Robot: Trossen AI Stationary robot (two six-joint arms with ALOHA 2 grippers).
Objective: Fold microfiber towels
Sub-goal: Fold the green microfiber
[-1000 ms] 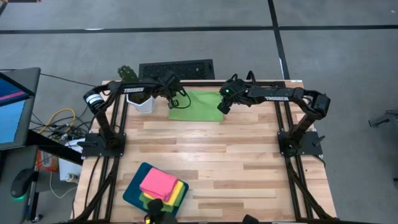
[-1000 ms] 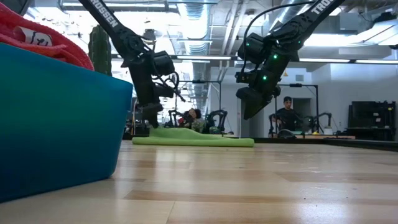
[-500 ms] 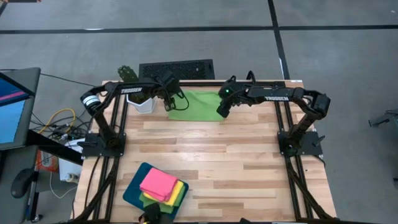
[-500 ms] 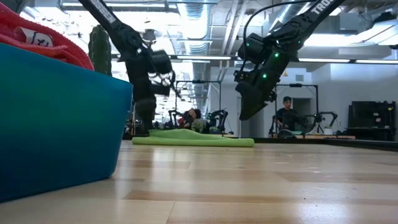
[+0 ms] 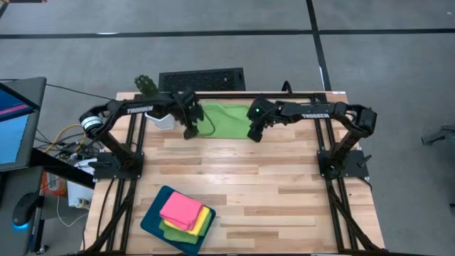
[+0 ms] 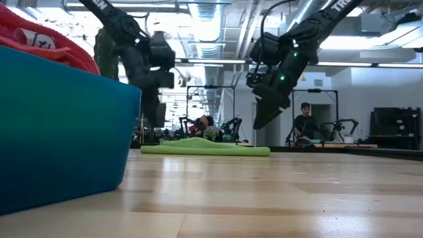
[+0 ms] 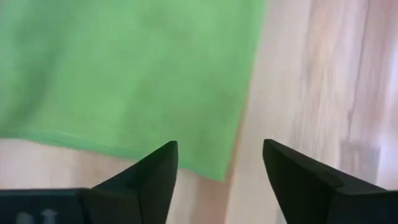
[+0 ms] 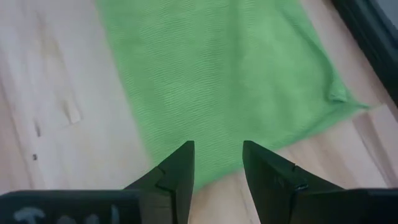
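Towel (image 5: 226, 119), lime green, lies flat at the far edge of the surface (image 5: 249, 178), between both arms. Left gripper (image 7: 219, 169) hangs over one near corner, fingers wide, empty. Right gripper (image 8: 217, 163) hovers over the other near corner, fingers narrowly parted, empty. For a clean fold: pinch both corners together, lift evenly, keep edges aligned. Folded towels (image 5: 183, 213) sit stacked in the tray (image 5: 151, 222).

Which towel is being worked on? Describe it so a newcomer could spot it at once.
Start at the wooden table and go to its far edge, by the black grille. The lime green towel lies flat there between the left gripper and the right gripper. Unlike the pink and yellow towels stacked in the teal tray at the near edge, it lies alone on bare wood.
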